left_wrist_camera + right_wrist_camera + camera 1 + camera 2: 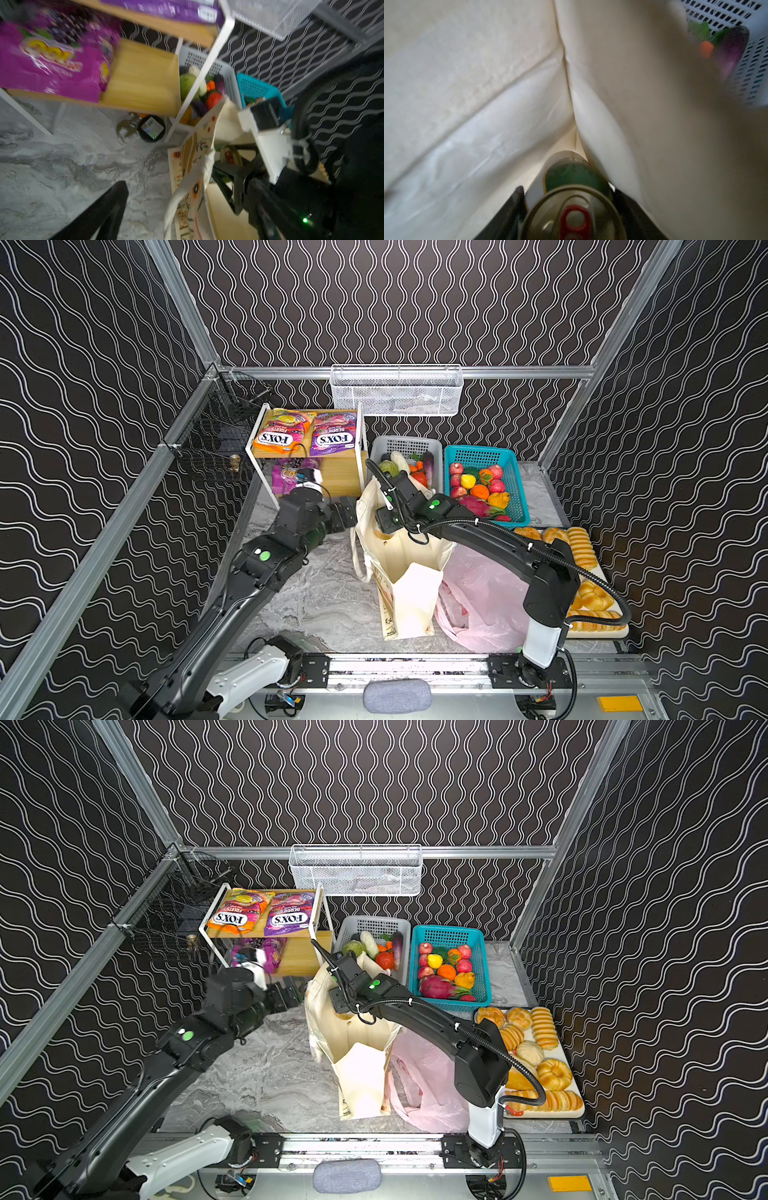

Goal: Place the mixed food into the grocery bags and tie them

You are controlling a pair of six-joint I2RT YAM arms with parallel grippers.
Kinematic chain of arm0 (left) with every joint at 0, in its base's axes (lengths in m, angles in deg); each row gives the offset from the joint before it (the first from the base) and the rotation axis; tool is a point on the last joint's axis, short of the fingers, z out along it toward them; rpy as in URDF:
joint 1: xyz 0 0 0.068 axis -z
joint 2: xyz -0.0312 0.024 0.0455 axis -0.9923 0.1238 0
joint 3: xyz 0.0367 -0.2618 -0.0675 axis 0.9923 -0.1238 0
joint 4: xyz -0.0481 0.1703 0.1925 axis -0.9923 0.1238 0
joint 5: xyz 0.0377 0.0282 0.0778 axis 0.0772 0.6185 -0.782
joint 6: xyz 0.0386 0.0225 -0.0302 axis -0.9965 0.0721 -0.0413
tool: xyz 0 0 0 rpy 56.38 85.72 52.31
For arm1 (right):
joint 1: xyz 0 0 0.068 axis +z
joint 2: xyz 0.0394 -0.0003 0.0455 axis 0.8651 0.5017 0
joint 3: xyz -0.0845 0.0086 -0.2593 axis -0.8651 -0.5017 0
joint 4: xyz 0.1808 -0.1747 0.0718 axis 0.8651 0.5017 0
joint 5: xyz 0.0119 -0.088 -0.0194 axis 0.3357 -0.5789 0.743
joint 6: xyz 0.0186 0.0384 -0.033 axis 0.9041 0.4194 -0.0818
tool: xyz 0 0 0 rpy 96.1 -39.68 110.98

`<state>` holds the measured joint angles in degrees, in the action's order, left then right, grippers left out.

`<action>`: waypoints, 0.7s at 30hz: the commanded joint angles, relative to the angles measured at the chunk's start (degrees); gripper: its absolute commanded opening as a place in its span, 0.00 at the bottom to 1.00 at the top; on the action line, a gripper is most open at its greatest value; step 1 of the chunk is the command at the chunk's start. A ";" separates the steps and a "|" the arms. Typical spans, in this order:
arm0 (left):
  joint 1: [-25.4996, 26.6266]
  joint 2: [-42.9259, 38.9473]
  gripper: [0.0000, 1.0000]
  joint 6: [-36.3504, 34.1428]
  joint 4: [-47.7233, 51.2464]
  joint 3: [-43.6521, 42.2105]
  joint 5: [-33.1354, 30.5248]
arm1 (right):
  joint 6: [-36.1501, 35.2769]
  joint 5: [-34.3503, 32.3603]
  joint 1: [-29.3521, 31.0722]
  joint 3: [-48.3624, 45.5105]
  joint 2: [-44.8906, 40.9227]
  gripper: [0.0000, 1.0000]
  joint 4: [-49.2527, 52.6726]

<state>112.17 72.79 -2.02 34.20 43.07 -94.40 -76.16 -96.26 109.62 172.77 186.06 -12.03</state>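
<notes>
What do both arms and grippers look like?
The left arm and right arm are black with white base links and round green dots. A ribbed black hose loops along the right arm. The left gripper and right gripper are black.

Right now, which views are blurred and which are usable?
Left wrist view: motion blur throughout, purple snack packet smeared. Right wrist view: green can too close, soft; canvas tote wall fills frame, vegetable basket blurred. Both top views: sharp, evenly lit, orange FOX'S packet lettering readable.
</notes>
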 commanded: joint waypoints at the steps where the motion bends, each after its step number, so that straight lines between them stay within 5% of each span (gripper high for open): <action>1: -0.05 1.40 0.85 0.65 -3.58 -2.38 10.61 | 3.09 -0.36 0.04 -1.17 -1.09 0.33 -1.95; 7: -0.04 4.87 0.68 2.62 -8.15 -4.59 16.65 | 3.99 2.85 0.10 -5.54 -1.55 0.33 -2.64; 9: -0.09 5.54 0.63 3.04 -8.13 -4.63 15.98 | 2.70 4.62 0.50 -5.95 -1.81 0.33 -2.63; 17: -0.08 5.34 0.19 7.30 -7.76 -6.64 10.34 | -0.72 3.28 2.73 -7.54 -5.97 0.34 -3.95; 21: -0.05 4.14 0.10 11.79 -9.05 -8.85 8.10 | -1.32 3.13 3.08 -12.95 -9.40 0.34 -7.33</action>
<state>112.19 77.55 5.91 27.56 35.24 -83.69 -76.73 -92.83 112.44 162.17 178.58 -14.39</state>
